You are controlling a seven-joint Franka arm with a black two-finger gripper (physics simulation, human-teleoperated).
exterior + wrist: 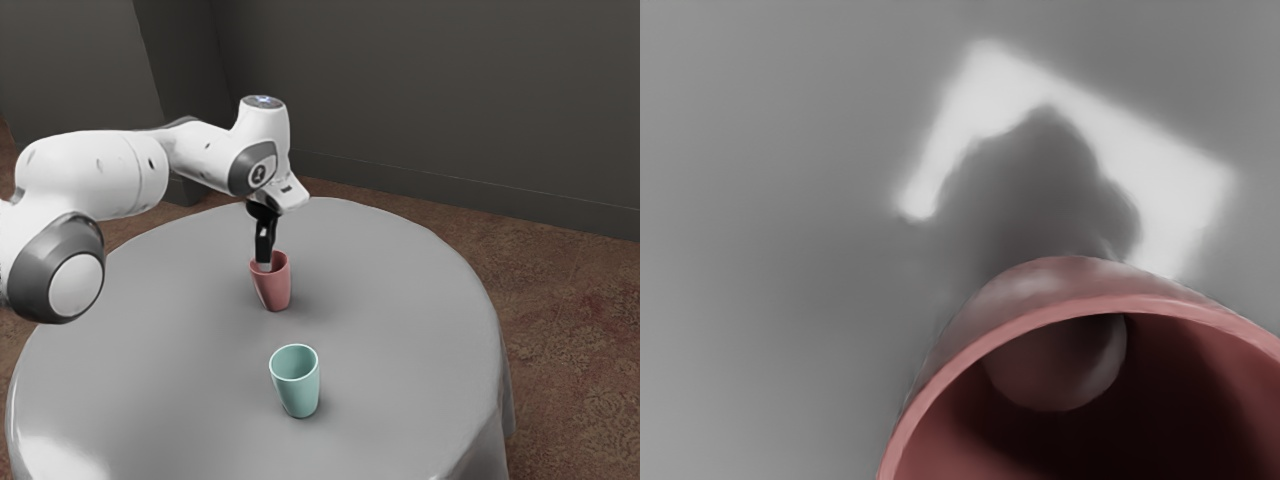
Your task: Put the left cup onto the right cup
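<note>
At pink cup point(272, 287), hand point(265, 257), teal cup point(295, 384) apart, wrist view into pink cup point(1060, 290)

I saw a dusty pink cup point(272, 287), darker inside, and at 6 o'clock from it a pale teal cup point(295, 382). The table point(420, 330) was plain grey, my arm point(100, 185) white with grey joints, the gripper point(265, 255) black, the floor point(570, 300) mottled brown.

You're looking at a round grey table point(400, 300), dark grey walls point(450, 80) behind it, brown mottled floor point(570, 320) around, and a bright patch of light point(1170, 190) on the tabletop.
</note>
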